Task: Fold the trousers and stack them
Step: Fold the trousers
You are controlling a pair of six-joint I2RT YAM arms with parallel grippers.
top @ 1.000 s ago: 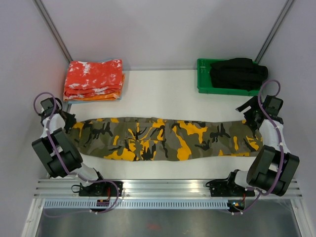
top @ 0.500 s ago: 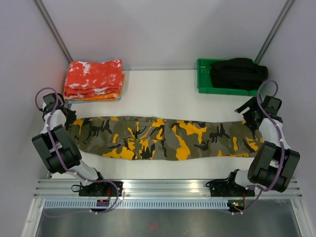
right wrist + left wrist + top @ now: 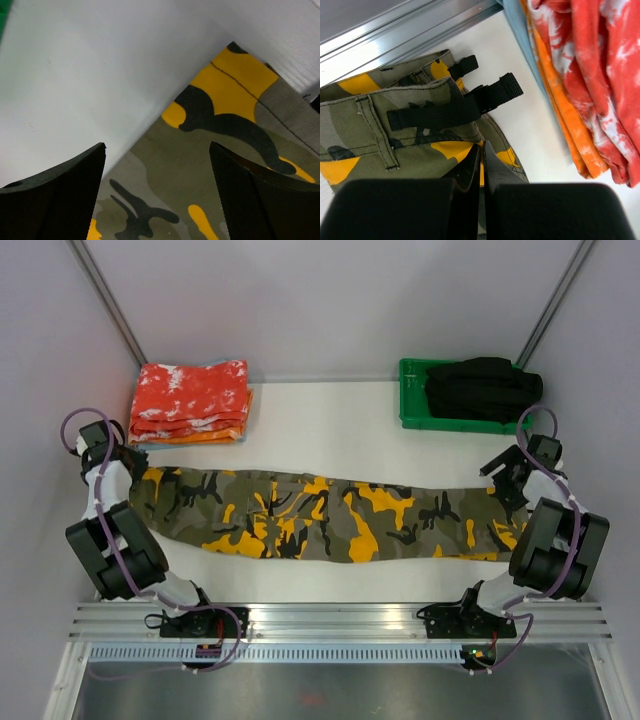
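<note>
The camouflage trousers point(image 3: 330, 515) lie stretched lengthways across the table, waist to the left and leg ends to the right. My left gripper point(image 3: 128, 470) is shut on the waist edge. In the left wrist view, the gripper point(image 3: 482, 150) pinches yellow-patched cloth beside the black belt straps point(image 3: 455, 107). My right gripper point(image 3: 508, 480) hovers open over the leg end. In the right wrist view its gripper point(image 3: 157, 145) has only the flat trouser leg point(image 3: 210, 165) between its two fingers, which hold nothing.
A stack of folded red-orange speckled cloths point(image 3: 190, 402) sits at the back left, close to my left gripper. A green tray point(image 3: 408, 412) holding a black garment point(image 3: 480, 388) stands at the back right. An aluminium rail point(image 3: 340, 618) runs along the near edge.
My left gripper has drawn the waist end back and to the left, pulling the trousers straighter. My right gripper has lowered toward the table, still open.
</note>
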